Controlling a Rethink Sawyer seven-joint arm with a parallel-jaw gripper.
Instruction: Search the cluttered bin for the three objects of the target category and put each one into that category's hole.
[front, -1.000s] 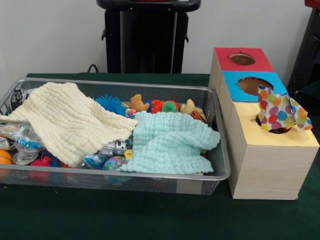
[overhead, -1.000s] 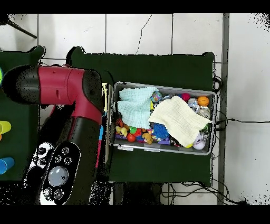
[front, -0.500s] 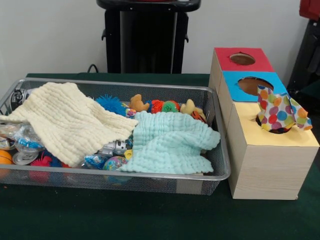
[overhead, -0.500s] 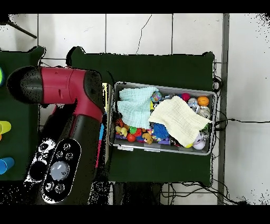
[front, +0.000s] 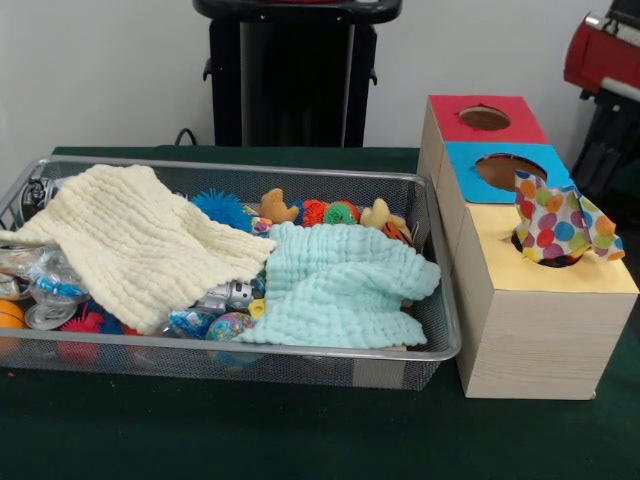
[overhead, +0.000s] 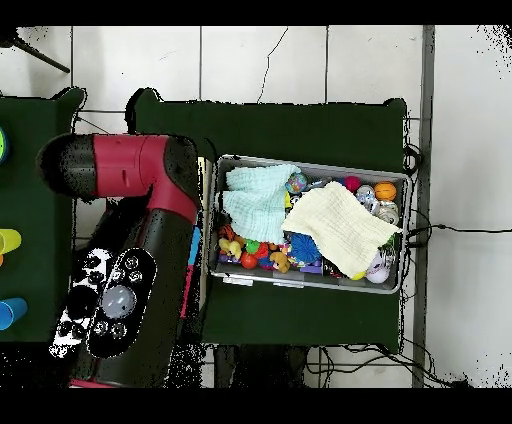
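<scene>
One polka-dot fabric piece (front: 560, 228) visible, stuffed partway into the round hole (front: 548, 256) of the yellow-faced box (front: 545, 300), most of the cloth sticking up and flopping over the rim. Other two target pieces not seen anywhere in the clutter.

Front view: wire mesh bin (front: 300, 352) on the green surface (front: 300, 440), left of the three boxes and just beside them. Inside, cream waffle cloth (front: 145, 240) draped over the left half, mint waffle cloth (front: 335, 285) bunched at the right near corner, edges of the two meeting mid-bin. Small toys poking out behind and under — blue spiky ball (front: 222, 208), orange ball (front: 8, 315) at far left, plush bits along the far wall. Blue-faced box (front: 505, 172) behind the yellow one, red-faced box (front: 483, 118) farthest, all touching in a row. Black pedestal (front: 292, 70) at the far side.

Red arm segment (front: 603, 52) only at the top right corner, above and behind the boxes. Overhead: big red and black arm (overhead: 130, 260) left of the bin (overhead: 310, 284), covering the boxes; cloths and toys in the bin readable, mint cloth nearest the arm.

Gripper not seen in either view — cannot tell whether apart or together.
</scene>
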